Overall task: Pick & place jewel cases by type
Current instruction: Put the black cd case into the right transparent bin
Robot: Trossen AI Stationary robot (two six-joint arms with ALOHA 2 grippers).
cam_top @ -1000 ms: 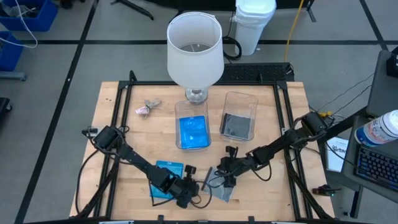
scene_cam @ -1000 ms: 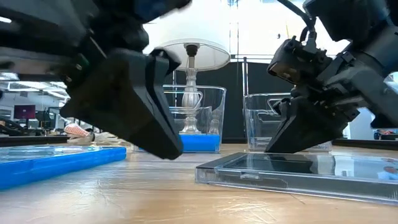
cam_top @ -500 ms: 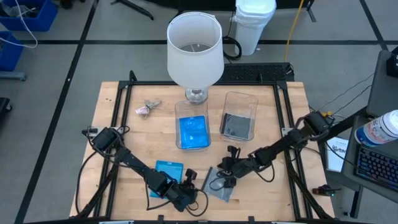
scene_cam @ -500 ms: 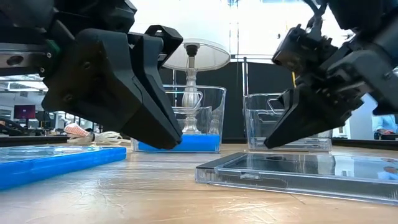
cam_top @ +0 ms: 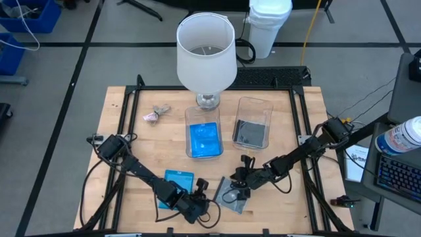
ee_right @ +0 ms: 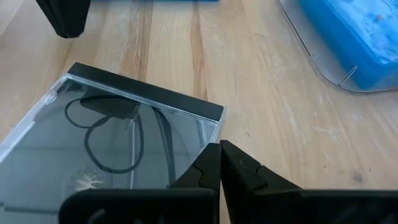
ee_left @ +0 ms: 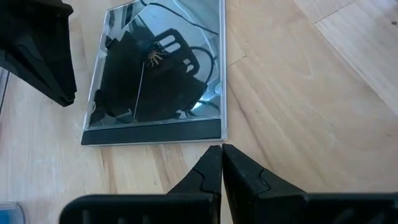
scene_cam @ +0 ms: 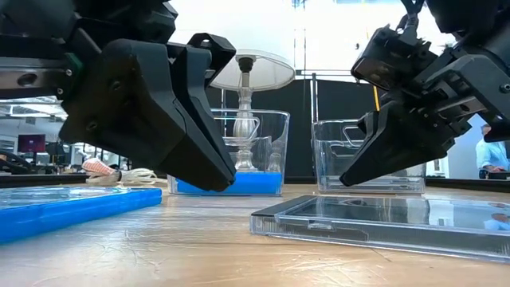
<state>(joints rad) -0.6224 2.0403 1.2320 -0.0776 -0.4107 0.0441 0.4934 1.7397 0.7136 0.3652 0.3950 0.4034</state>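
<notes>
A smoky grey jewel case (cam_top: 231,197) with a dark spine (ee_left: 152,132) lies flat on the table near the near edge. My left gripper (ee_left: 222,149) is shut, low over the wood just off that spine. My right gripper (ee_right: 219,146) is also shut and hovers at the case's far edge (ee_right: 214,121); in the low view its tip (scene_cam: 344,182) stands a little above the case (scene_cam: 374,217). A bright blue jewel case (cam_top: 176,179) lies flat to the left, partly under my left arm. More blue cases (cam_top: 204,139) and a grey one (cam_top: 251,133) lie in two clear tubs.
A white table lamp (cam_top: 206,49) stands at the far edge behind the left tub (cam_top: 202,112). The right tub (cam_top: 253,105) stands beside it. A small pinkish-grey lump (cam_top: 156,114) lies far left. A black frame rail (cam_top: 299,131) runs along the table's sides.
My left gripper has turned about its wrist and shifted a little along the near edge toward the grey case, then held still. My right gripper has drifted slightly up and to the right. Both stayed shut. The cases have kept their places.
</notes>
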